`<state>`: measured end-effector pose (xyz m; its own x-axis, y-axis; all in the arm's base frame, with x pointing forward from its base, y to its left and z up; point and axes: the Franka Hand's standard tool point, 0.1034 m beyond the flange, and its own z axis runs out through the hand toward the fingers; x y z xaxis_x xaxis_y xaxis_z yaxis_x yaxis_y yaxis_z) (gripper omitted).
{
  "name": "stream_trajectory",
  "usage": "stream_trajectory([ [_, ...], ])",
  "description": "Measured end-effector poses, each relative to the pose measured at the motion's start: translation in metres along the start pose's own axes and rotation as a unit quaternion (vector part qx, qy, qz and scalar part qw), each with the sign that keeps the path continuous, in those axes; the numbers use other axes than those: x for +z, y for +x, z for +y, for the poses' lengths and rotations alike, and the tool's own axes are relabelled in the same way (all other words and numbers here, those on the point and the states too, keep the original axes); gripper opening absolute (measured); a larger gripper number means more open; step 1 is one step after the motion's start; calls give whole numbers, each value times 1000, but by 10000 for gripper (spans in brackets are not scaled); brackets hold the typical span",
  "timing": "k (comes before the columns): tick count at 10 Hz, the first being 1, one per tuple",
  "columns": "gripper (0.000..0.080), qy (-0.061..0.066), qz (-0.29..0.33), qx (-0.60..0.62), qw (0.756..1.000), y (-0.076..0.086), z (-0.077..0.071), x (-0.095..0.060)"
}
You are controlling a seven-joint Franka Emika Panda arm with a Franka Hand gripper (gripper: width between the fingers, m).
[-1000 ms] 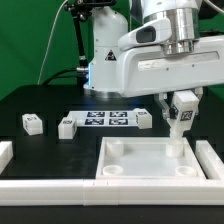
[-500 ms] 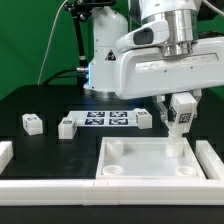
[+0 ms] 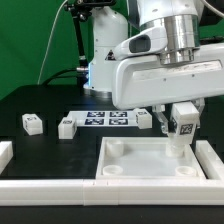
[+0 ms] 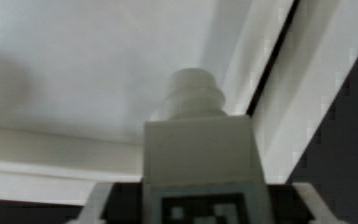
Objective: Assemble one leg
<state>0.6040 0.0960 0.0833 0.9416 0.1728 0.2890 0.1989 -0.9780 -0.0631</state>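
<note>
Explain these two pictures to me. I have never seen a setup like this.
The white machine is a robot arm ending in a two-finger gripper. One picture comes from a camera standing off the arm; the other from a camera on its wrist, looking along the gripper. On the black table lie a large white panel, a flat marker board and three small loose legs. The gripper holds a fourth leg, seen close up in the wrist view, above a corner of the panel.
</note>
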Motion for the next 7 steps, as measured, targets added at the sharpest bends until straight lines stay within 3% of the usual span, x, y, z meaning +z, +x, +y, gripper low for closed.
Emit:
stream_trajectory([
  [2, 289, -6, 19, -1, 1000, 0, 2, 0],
  [4, 289, -24, 73, -7, 997, 2, 10, 0],
  [7, 289, -22, 68, -6, 997, 0, 9, 8],
])
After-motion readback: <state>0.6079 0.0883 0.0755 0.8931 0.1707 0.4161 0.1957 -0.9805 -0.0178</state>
